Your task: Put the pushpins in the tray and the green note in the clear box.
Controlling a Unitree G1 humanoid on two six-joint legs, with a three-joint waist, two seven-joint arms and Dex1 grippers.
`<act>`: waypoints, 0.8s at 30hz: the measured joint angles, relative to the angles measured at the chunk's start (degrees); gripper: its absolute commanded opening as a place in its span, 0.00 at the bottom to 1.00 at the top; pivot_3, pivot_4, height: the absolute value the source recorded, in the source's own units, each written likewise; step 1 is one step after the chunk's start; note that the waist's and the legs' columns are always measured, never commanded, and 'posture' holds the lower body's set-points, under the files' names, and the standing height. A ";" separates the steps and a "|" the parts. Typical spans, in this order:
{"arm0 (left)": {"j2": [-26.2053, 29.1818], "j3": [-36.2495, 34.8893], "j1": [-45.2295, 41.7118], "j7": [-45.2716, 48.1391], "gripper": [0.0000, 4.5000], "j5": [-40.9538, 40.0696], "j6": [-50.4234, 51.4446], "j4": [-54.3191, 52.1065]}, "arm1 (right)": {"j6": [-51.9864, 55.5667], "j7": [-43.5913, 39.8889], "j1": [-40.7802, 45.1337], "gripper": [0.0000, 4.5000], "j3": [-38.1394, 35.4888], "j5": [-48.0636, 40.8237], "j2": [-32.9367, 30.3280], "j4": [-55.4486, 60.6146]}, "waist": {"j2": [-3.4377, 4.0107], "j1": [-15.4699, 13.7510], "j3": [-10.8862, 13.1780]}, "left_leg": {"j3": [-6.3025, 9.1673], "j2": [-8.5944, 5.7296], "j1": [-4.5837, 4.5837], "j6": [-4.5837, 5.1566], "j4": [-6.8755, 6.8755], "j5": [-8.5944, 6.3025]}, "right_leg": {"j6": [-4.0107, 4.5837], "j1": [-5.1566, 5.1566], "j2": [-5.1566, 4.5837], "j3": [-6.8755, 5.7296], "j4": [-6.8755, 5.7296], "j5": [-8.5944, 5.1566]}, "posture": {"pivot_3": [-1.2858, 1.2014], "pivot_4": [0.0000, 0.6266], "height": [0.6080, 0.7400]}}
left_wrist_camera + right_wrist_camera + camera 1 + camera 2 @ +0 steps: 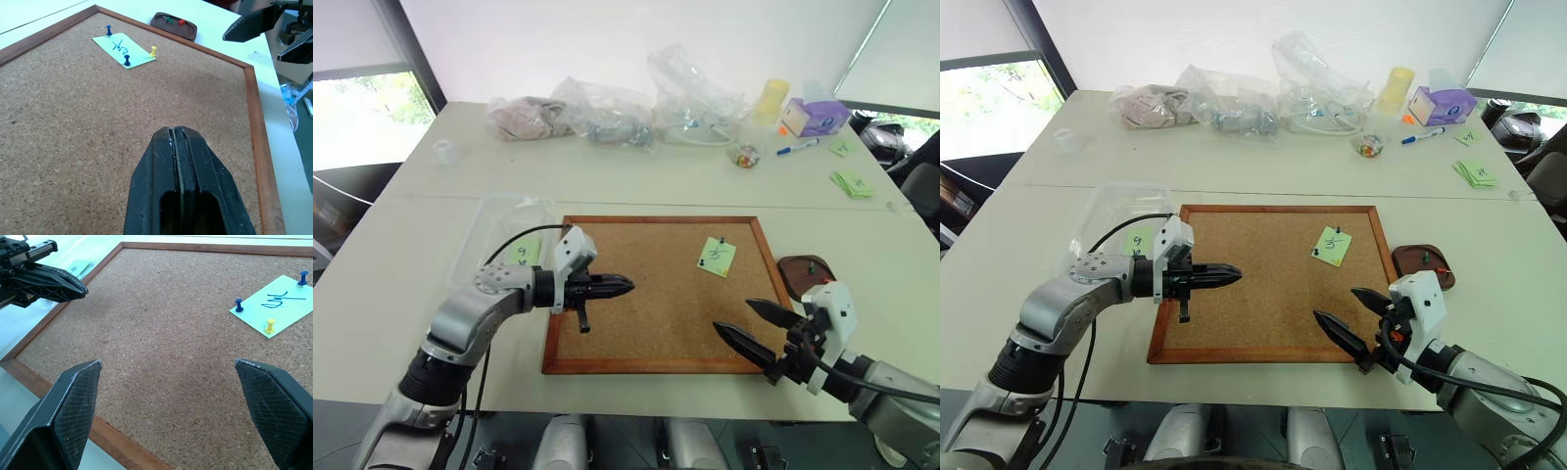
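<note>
With the right pincer (749,321) spread wide at the corkboard's (646,333) near edge and the left pincer (625,285) shut empty, approach the green note (716,257), pinned toward the corkboard's far right corner, pulling each pushpin (270,324) straight out.

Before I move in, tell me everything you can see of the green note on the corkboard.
The green note is a light green square of thin paper with a dark pen scribble. It lies flat on the corkboard, in its far right part. Three pushpins stand in it: two blue and one yellow. Neither gripper touches it.
</note>
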State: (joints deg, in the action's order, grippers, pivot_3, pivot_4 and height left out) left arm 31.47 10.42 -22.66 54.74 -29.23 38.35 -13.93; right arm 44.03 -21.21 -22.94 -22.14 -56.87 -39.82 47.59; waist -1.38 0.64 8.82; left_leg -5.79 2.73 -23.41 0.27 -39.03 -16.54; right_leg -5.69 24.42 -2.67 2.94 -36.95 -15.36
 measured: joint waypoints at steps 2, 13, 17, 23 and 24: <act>-0.06 -0.20 -0.21 -0.03 0.01 0.01 -0.12 0.45 | 0.00 -0.06 0.17 1.00 0.32 0.46 -0.03 0.00 | 0.00 0.02 0.00 | 0.00 0.00 0.00 0.00 0.00 0.00 | 0.00 0.00 0.00 0.00 0.00 0.00 | 0.52 0.24 0.98; -0.49 -0.19 -0.87 0.17 0.01 1.06 -0.54 1.88 | 0.03 1.67 0.85 1.00 0.59 3.13 -0.48 -0.01 | 0.00 -0.01 0.00 | 0.01 -0.01 0.00 0.00 -0.01 0.00 | 0.00 -0.01 0.00 0.00 0.00 0.00 | 0.52 0.24 0.98; -2.00 -0.23 -2.65 0.07 0.01 0.98 -0.53 1.89 | 0.07 1.74 1.52 1.00 1.13 3.14 -0.45 -0.05 | 0.00 -0.01 0.00 | 0.01 -0.01 0.00 0.00 -0.01 0.00 | -0.01 -0.01 0.00 -0.01 -0.01 0.00 | 0.52 0.24 0.98; -2.63 1.67 -8.16 -1.61 0.01 5.69 -3.20 3.62 | 0.16 1.88 5.66 1.00 1.10 2.47 -0.46 -1.80 | -0.01 0.05 0.00 | 0.01 -0.14 0.02 0.00 -0.02 0.00 | -0.01 -0.03 0.04 -0.01 0.00 0.00 | 0.52 0.24 0.98; -2.83 2.55 -8.34 -2.09 0.01 7.02 -3.81 4.76 | 0.22 2.04 6.80 1.00 1.25 2.53 -0.46 -2.49 | 0.00 0.11 0.00 | 0.01 -0.15 0.02 0.00 -0.02 0.00 | -0.01 -0.03 0.05 0.00 -0.01 0.01 | 0.52 0.24 0.98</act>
State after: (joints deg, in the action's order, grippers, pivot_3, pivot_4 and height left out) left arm 28.64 12.97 -31.00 52.65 -22.21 34.54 -9.17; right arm 44.24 -19.17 -16.14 -20.89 -54.34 -40.28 45.10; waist -1.38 0.75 8.82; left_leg -5.78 2.58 -23.39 0.28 -39.05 -16.54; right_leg -5.71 24.39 -2.63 2.94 -36.95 -15.35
